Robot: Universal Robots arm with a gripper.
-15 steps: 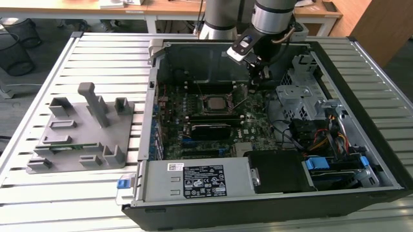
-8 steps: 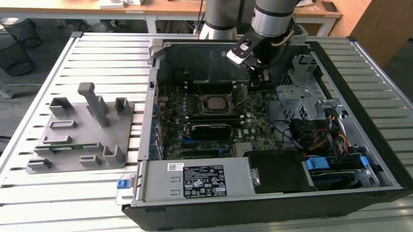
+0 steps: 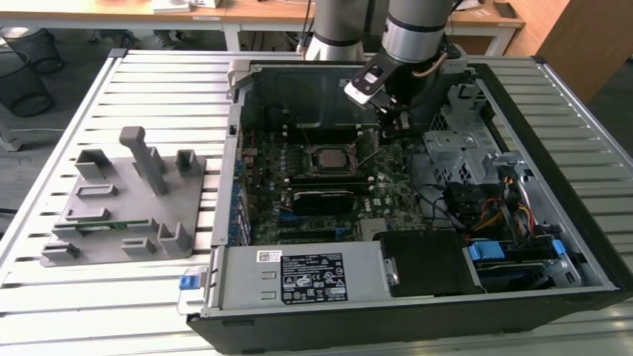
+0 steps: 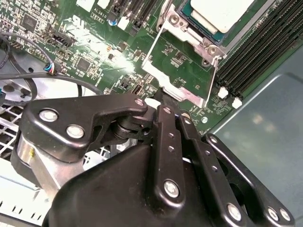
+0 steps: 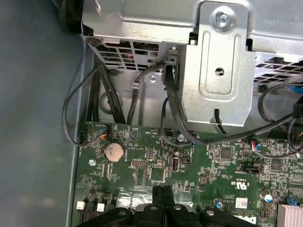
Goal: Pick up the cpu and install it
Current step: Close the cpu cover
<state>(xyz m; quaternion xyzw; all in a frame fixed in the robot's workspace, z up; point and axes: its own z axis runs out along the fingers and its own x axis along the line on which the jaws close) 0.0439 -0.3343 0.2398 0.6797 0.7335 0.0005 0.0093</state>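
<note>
One gripper [image 5: 160, 190] hangs above the green motherboard [image 5: 142, 165], its two fingers pressed together with nothing between them; the cpu [image 4: 222, 12] lies in its socket on that board, near the fingertips but apart from them; a metal retention frame [image 4: 182, 66] sits just beside it.

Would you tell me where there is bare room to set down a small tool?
Bare table slats border the grey fixture tray on its far and near sides, at the exterior view's left. Inside the computer case, the motherboard and cables crowd everything.
</note>
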